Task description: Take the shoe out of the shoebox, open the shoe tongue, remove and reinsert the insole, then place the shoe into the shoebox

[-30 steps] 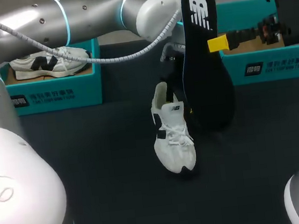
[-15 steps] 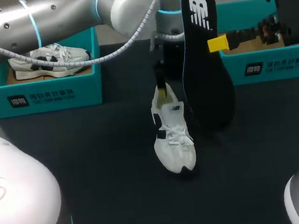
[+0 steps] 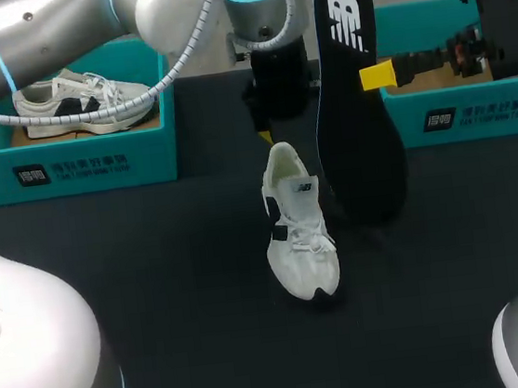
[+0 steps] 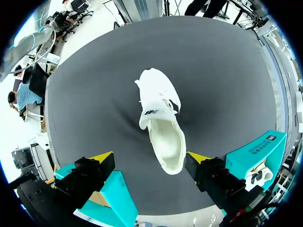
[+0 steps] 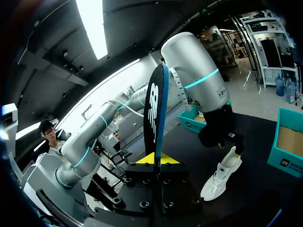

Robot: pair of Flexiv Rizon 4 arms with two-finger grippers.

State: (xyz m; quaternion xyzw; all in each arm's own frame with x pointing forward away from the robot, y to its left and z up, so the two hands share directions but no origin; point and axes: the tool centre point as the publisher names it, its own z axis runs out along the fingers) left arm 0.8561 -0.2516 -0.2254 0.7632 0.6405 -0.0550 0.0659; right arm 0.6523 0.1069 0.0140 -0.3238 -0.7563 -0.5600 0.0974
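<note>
A white shoe (image 3: 299,236) lies on the black table, toe toward the front; the left wrist view looks down into its mouth (image 4: 162,123). My left gripper (image 3: 270,129) hangs open just behind and above the heel (image 4: 150,158), touching nothing. The black insole (image 3: 356,99) stands upright in the air right of the shoe, and my right gripper (image 3: 378,75) is shut on its edge. In the right wrist view the insole (image 5: 154,109) rises edge-on from that gripper (image 5: 157,159), with the shoe (image 5: 220,176) below my left arm.
A teal shoebox (image 3: 96,161) at the back left holds a second white shoe (image 3: 80,102). Another teal shoebox (image 3: 474,113) stands at the back right, behind the insole. Bare black table lies in front of and to both sides of the shoe.
My left gripper has opened wide and drawn up and back from the shoe's heel, its arm swinging left. The right gripper and insole have stayed put.
</note>
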